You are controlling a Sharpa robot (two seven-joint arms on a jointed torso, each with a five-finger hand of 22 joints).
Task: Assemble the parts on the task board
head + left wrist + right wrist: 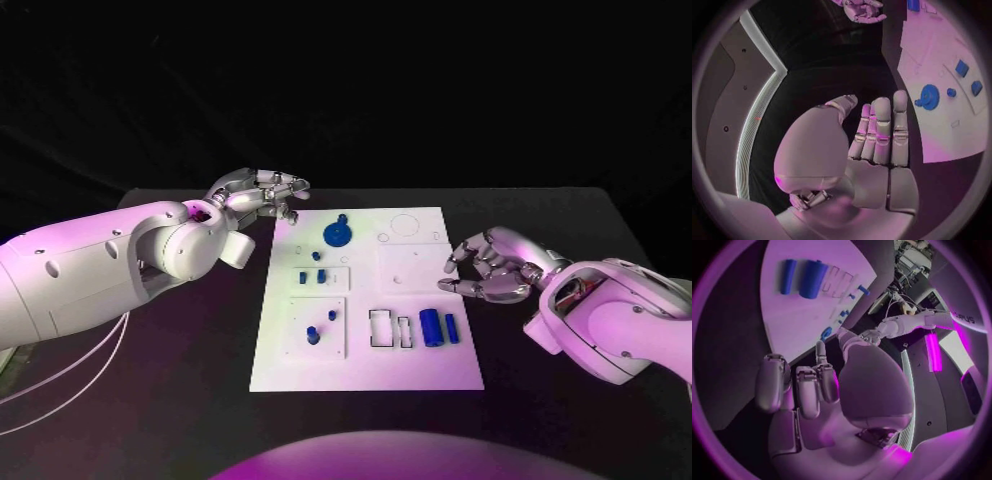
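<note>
- Black table [173, 400] under a dark backdrop, white task board [418, 370] lying flat in the middle.
- Board holds the blue parts: one gear [338, 233] near the far edge, flat on the board.
- Two small blue blocks [313, 276] side by side in the recess below the gear.
- Two small blue pegs [322, 326] on the square panel at the near left.
- Two blue cylinders at the near right, the thick cylinder [430, 326] beside the thin cylinder [451, 327], both lying along the board, next to outlined empty slots [387, 328].
- Left hand [260, 197] at the far left corner of the board, just off its edge, fingers apart and nearly straight in the wrist view, holding nothing.
- Right hand [490, 268] just beside the board's right edge, level with the middle, fingers curled inward, nothing seen in them.
- Neither hand touches a part.
</note>
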